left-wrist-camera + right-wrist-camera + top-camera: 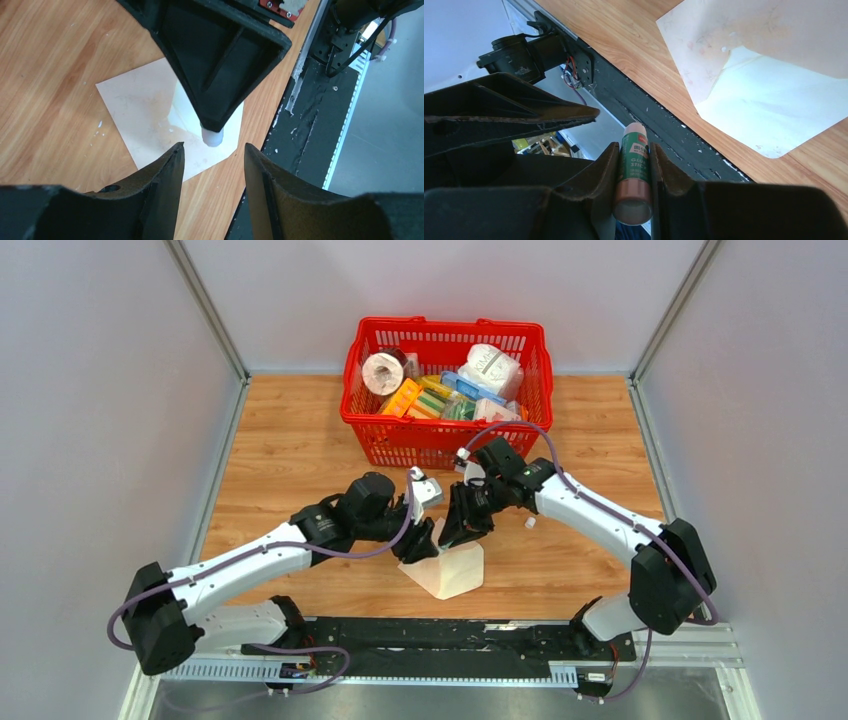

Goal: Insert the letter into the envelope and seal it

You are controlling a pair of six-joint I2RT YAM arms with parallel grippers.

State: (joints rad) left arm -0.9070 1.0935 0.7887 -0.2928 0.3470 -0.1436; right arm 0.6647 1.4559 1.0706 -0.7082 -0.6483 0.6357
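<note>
Sealing step: my right tool (633,148) pinches the glue stick (634,175) above the envelope (135,105); my left tool (214,150), part open, should grip the glue stick next.

Matt tan paper envelope (135,110), smooth wood-grain table (290,440), red plastic basket (420,445), glossy-labelled glue stick (634,170)

txt | glue stick (634,170) | green lbl, vert.: "GLU… STIC…", partly hid | small print above: unreadable
</note>
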